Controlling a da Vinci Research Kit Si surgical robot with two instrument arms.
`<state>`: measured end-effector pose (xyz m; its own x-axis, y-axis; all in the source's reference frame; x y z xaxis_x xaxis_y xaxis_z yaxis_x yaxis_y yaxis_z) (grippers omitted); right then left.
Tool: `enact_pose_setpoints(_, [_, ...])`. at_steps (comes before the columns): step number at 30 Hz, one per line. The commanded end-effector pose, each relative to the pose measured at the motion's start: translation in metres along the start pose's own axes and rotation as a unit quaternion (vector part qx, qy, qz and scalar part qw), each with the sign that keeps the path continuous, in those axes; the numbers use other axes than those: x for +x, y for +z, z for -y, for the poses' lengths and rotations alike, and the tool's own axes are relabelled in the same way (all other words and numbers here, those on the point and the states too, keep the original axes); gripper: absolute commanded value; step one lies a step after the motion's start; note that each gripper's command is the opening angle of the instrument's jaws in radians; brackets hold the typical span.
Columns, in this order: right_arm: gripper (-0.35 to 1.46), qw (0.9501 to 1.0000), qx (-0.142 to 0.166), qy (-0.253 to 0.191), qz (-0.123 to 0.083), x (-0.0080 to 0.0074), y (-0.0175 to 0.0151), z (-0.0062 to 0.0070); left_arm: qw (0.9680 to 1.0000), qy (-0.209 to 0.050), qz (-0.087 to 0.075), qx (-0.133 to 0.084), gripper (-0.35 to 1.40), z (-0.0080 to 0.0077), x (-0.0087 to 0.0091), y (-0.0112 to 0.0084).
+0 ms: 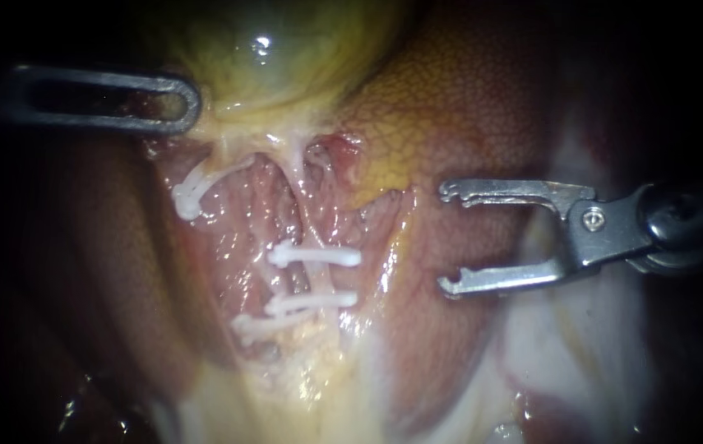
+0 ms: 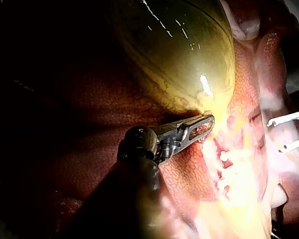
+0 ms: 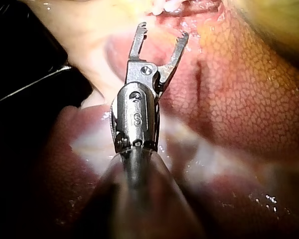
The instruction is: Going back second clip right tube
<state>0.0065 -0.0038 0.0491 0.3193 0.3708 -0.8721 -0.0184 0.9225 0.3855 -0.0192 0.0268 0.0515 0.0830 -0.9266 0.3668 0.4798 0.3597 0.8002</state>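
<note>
Right tool [image 1: 443,240] gapes beside four clips [image 1: 315,256].

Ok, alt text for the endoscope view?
Right instrument, jaws open and empty, sits to the right of four white clips on pink tissue. Left instrument holds the base of the yellow-green gallbladder at upper left.

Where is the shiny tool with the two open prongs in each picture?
Endoscope view: the right instrument comes in from the right, wide open, beside the white clips.
Left wrist view: only its two tips show, across the white clips from the left instrument.
Right wrist view: it fills the middle, with the white clips just ahead.
Shared landmark: the white clips.
</note>
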Motion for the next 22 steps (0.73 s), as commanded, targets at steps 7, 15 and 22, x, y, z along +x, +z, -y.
enact_pose_setpoints(7, [0.49,0.9999,0.004,-0.001,0.016,0.0001,-0.0001,0.0002,1.0,0.003,-0.002,0.005,-0.35,-0.0008,0.0007,0.0028])
enact_pose_setpoints(15, [0.49,0.9999,0.004,-0.001,0.016,0.0002,-0.0002,0.0003,1.0,0.004,-0.003,0.007,-0.35,-0.0008,0.0009,0.0037])
enact_pose_setpoints(22, [0.49,0.9999,0.004,-0.001,0.016,0.0002,-0.0002,0.0005,1.0,0.004,-0.003,0.007,-0.35,-0.0008,0.0009,0.0037])
